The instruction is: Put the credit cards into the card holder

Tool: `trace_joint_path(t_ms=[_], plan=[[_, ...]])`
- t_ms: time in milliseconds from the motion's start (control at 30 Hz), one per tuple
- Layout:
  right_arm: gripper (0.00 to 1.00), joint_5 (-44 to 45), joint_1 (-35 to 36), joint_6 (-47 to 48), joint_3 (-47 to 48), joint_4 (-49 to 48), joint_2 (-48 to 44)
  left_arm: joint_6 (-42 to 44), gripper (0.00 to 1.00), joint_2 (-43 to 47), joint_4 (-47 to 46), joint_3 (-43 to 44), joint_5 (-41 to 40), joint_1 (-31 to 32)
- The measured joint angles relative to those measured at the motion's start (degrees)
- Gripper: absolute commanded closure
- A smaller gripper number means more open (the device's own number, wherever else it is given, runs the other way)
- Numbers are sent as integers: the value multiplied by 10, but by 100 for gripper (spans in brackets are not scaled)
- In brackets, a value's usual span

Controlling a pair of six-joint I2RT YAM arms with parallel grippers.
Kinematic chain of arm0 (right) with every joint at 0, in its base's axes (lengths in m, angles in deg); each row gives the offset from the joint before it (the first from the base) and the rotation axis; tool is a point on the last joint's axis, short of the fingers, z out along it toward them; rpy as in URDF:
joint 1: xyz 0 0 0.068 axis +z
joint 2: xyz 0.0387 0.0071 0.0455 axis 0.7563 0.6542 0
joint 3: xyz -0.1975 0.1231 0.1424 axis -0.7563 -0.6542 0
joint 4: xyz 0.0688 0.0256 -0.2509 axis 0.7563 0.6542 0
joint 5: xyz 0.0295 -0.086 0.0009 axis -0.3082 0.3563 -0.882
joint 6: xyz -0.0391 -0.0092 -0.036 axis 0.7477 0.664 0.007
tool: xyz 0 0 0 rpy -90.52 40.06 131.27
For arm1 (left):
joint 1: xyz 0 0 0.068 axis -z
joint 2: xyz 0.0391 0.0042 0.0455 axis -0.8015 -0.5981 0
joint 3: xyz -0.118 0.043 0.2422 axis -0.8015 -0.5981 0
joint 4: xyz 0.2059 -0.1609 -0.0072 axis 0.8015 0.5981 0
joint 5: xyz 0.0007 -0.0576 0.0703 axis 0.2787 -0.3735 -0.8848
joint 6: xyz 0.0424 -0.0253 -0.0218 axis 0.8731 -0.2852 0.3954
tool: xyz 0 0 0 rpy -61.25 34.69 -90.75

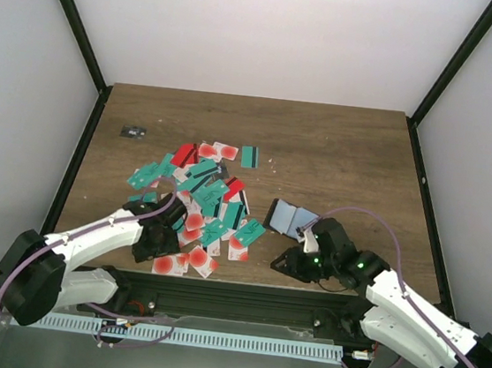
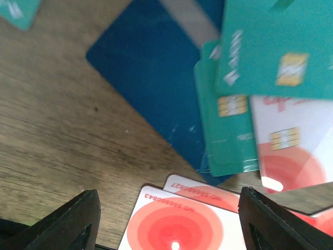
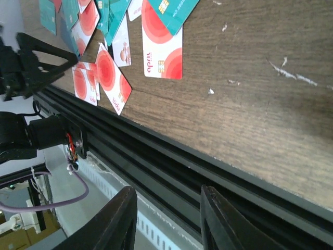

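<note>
my left fingers (image 2: pixel 73 224) are spread wide over the cards (image 1: pixel 198 198) piled on the table (image 1: pixel 356 152). my right fingers (image 3: pixel 118 221) are apart, holding nothing. the open card holder (image 1: pixel 290 217) lies just right of the pile, near my right fingers.

Table: I see a dark brown wood-grain tabletop (image 1: pixel 347 151), with pale scuffs and white specks (image 3: pixel 289 73) in my right wrist view
Small item: a tiny dark grey object (image 1: pixel 133 131) lies flat on its own near the far left corner
Near edge: a black metal rail (image 1: pixel 242 295) runs along the table's front, with a white slotted strip (image 1: pixel 237 339) just below it
Surround: plain white walls (image 1: pixel 272 36) and black corner posts (image 1: pixel 74 18) box in my view
</note>
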State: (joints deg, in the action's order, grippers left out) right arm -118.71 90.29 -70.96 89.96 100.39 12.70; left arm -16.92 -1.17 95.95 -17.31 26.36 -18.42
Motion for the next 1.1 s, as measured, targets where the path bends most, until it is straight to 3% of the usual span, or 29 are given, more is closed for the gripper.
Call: trace_joint_path(t_ms=[433, 567, 667, 867, 1100], plan=[[64, -9, 14, -59, 0, 51, -54, -6, 33, 38, -45, -65, 39, -1], [64, 11, 59, -113, -16, 25, -68, -12, 33, 77, -59, -80, 56, 9], [64, 45, 133, -170, -38, -14, -54, -20, 35, 96, -77, -89, 79, 18], [64, 128, 281, -268, -23, -117, 108, -25, 35, 103, -112, -94, 116, 31], [57, 192, 346, -315, 86, -238, 314, -24, 36, 102, -133, -97, 138, 35]])
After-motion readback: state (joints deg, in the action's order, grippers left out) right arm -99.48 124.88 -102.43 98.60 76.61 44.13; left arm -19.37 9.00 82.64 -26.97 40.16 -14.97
